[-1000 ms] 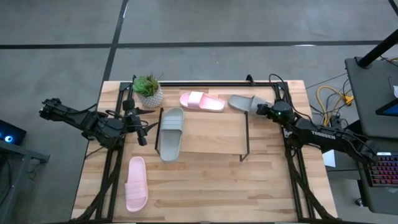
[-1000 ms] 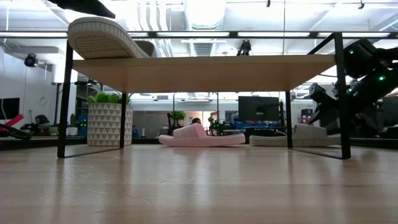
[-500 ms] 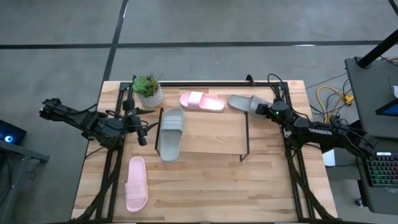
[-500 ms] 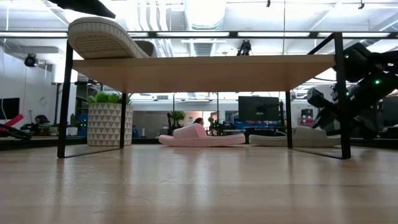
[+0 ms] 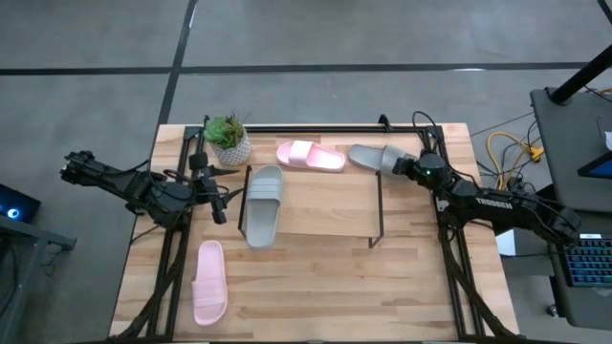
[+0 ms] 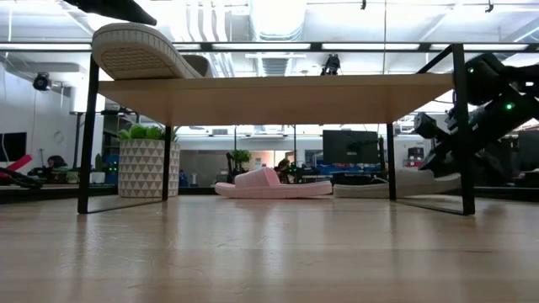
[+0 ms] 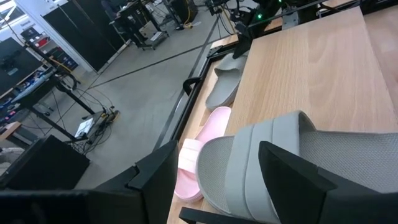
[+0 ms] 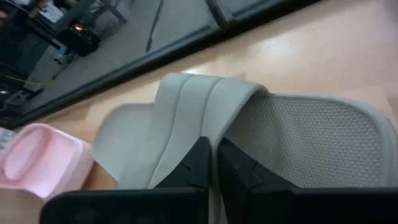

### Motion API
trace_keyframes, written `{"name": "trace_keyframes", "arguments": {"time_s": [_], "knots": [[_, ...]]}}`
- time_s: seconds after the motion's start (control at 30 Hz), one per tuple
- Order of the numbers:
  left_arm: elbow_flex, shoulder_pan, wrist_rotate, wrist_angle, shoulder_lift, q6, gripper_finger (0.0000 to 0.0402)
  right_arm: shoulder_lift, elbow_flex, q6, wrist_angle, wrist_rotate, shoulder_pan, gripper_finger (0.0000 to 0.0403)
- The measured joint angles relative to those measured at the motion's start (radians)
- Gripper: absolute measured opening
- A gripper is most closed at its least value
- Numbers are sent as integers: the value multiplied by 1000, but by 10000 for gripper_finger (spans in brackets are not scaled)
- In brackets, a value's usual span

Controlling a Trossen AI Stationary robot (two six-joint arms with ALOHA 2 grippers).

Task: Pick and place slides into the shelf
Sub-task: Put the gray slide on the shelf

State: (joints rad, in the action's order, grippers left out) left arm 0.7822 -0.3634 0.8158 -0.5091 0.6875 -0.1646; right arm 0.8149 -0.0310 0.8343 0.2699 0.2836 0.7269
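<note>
At the table's back right, the right gripper (image 5: 413, 165) pinches the soft grey slide's (image 5: 375, 158) strap (image 8: 186, 118) to lift it in place. The left gripper (image 5: 218, 198) waits open beside the shelf.

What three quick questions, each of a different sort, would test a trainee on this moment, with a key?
1. True or false: a grey slide lies on top of the shelf.
2. Which gripper pinches the strap of the other grey slide? A) left B) right
3. Fill in: the pink slide near the plant lies on the ___, not on the shelf.
Key: 1 true; 2 B, the right gripper; 3 table.
</note>
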Motion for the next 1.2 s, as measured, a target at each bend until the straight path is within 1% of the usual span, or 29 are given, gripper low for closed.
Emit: {"name": "trace_keyframes", "arguments": {"time_s": [0.33, 0.57, 0.7, 1.03, 1.2], "knots": [[0, 0, 0, 0, 4, 1, 208, -73, -30, -48, -10, 2, 0, 11], [1, 0, 0, 2, 4, 1, 208, -112, -84, -117, -26, 16, 0, 11], [1, 0, 0, 2, 4, 1, 208, -139, -133, -146, -127, 34, 0, 11], [1, 0, 0, 3, 4, 2, 208, -237, -232, -163, -327, 31, -2, 11], [1, 0, 0, 3, 4, 2, 208, -286, -271, -168, -405, -4, -3, 11]]}}
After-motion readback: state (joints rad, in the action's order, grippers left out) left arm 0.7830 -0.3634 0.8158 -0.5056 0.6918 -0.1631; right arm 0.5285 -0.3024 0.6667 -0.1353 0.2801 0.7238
